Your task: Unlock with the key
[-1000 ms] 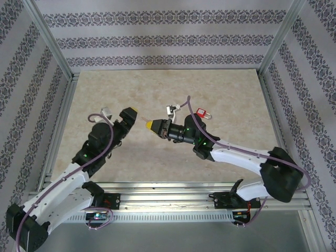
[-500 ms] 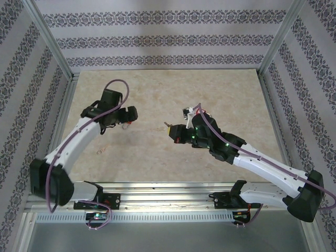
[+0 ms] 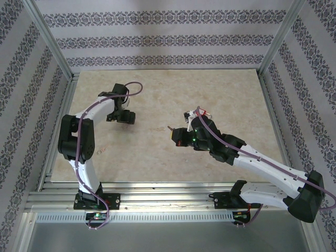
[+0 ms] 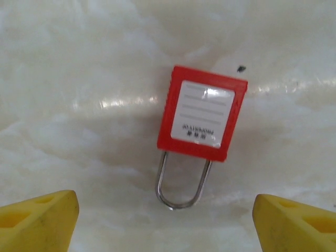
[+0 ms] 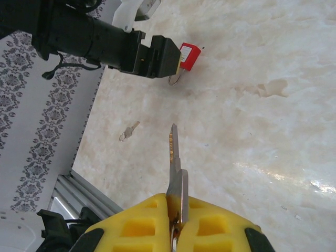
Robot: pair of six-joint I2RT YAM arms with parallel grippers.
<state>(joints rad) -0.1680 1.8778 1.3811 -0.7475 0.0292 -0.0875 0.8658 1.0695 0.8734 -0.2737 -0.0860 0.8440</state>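
Note:
A red padlock (image 4: 202,113) with a white label lies flat on the marble table, its steel shackle (image 4: 181,184) pointing toward my left gripper (image 4: 168,228). The yellow fingertips (image 4: 37,220) stand wide apart on either side, just short of the shackle, with nothing between them. In the top view the left gripper (image 3: 125,117) hovers over the lock at the table's left. My right gripper (image 5: 176,223) is shut on a silver key (image 5: 176,157), blade pointing forward toward the padlock (image 5: 189,56). The right gripper (image 3: 177,137) sits mid-table, well apart from the lock.
A second small key (image 5: 128,131) lies loose on the table between the two arms, nearer the front rail. Aluminium frame rails (image 3: 157,191) edge the table. Patterned walls (image 3: 168,42) close the back and sides.
The left arm has dropped toward the table and settled over the padlock, its jaws narrowing slightly. The right arm has drawn back to mid-table, still holding the key.

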